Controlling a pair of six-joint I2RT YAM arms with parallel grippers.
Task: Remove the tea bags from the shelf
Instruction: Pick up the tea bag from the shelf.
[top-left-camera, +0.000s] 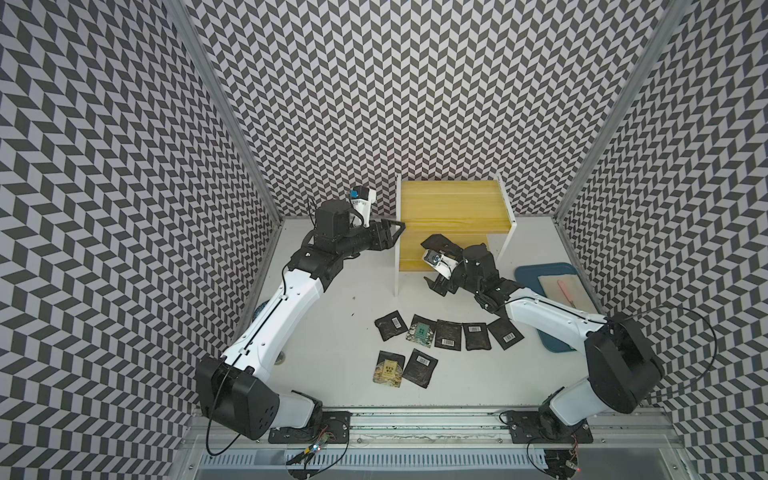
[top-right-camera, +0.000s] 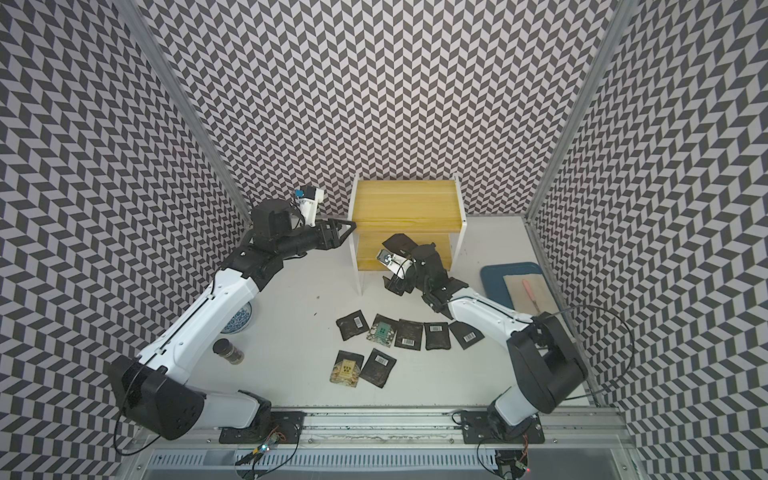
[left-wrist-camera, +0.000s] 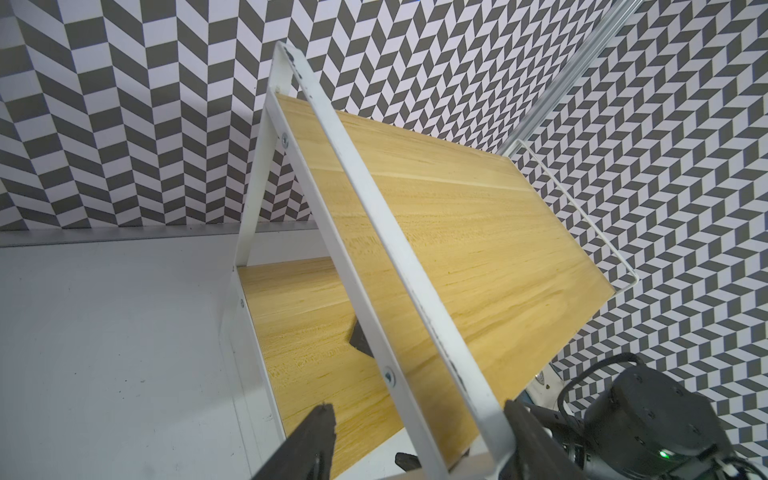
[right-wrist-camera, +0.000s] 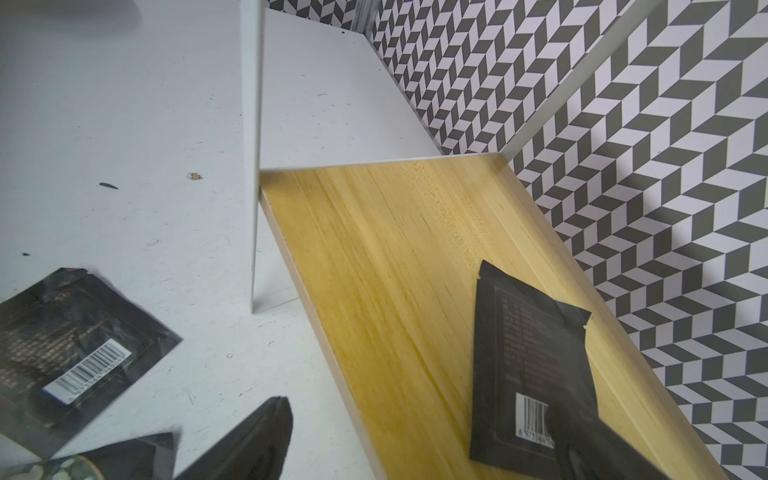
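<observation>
White table (top-left-camera: 332, 332) ringed by chevron walls (top-left-camera: 374, 83), and we go straight to the shelf (top-left-camera: 453, 199) at the back: one tea bag (right-wrist-camera: 528, 345) lies on its lower board, barcode up. Our right gripper (right-wrist-camera: 419, 415) is spread wide, one finger over that sachet, the other out over the table in front of the board, nothing held. The left gripper (left-wrist-camera: 419, 411) straddles the shelf's white side panel, jaws partly apart; we can't tell whether they pinch it. In front of the shelf seven other tea bags (top-left-camera: 448, 333) lie on the table, five in a row, two nearer the arm bases. Off right sits a blue tray (top-left-camera: 528, 274) carrying a beige cloth (top-left-camera: 548, 284) and a pink-handled spoon (top-left-camera: 566, 291)
</observation>
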